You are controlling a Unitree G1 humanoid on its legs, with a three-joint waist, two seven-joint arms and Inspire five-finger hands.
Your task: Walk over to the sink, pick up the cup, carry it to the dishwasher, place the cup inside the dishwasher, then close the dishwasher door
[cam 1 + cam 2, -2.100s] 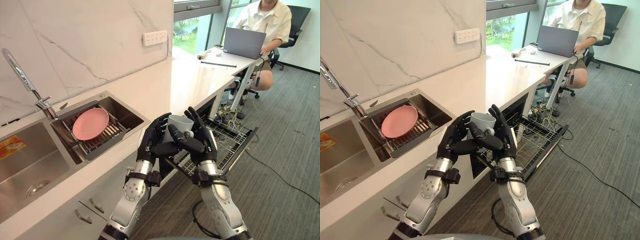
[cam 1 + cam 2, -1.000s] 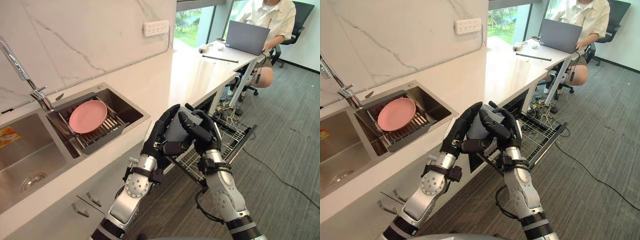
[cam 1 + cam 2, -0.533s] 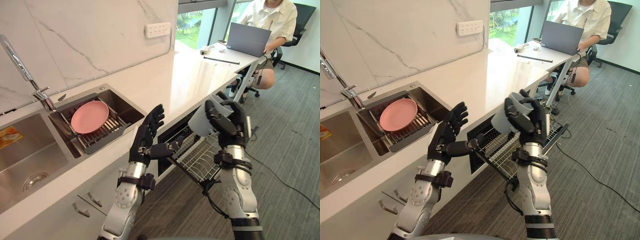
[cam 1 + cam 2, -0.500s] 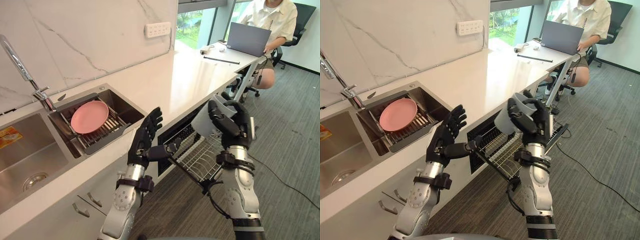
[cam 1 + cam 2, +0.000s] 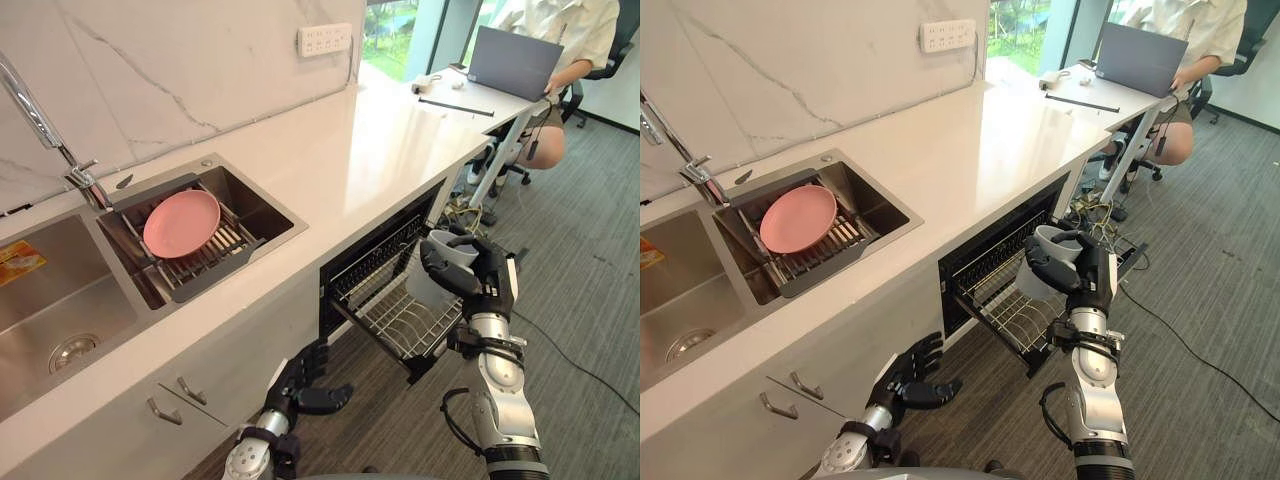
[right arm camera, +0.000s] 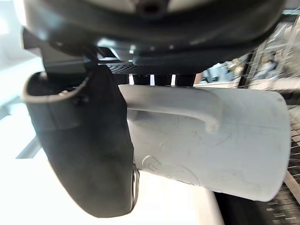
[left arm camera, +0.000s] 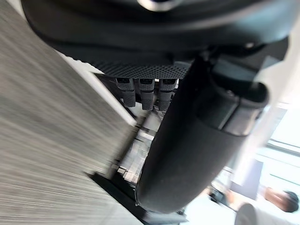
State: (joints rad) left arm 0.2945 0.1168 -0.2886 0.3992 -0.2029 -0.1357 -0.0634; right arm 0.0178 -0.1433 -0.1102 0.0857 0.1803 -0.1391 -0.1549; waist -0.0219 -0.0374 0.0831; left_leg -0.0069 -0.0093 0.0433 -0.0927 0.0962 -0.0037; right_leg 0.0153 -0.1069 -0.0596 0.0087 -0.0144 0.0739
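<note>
My right hand [image 5: 472, 278] is shut on the grey cup [image 5: 426, 288], thumb [image 6: 93, 140] across its side by the handle. The cup [image 6: 211, 140] hangs tilted, well above the pulled-out wire rack [image 5: 398, 322] of the open dishwasher [image 5: 985, 255] under the counter. My left hand [image 5: 303, 386] hangs low in front of the cabinet doors, below the counter edge, open with relaxed fingers [image 7: 141, 90] and holding nothing.
A pink plate [image 5: 181, 222] lies on a drain rack in the sink [image 5: 262, 240], with the faucet [image 5: 42, 148] to its left. The white counter [image 5: 370, 150] runs to a desk where a person [image 5: 1185, 40] sits at a laptop. Grey carpet lies to the right.
My right hand has lowered the cup a little towards the dishwasher rack. My left hand has dropped from beside the counter edge to below it.
</note>
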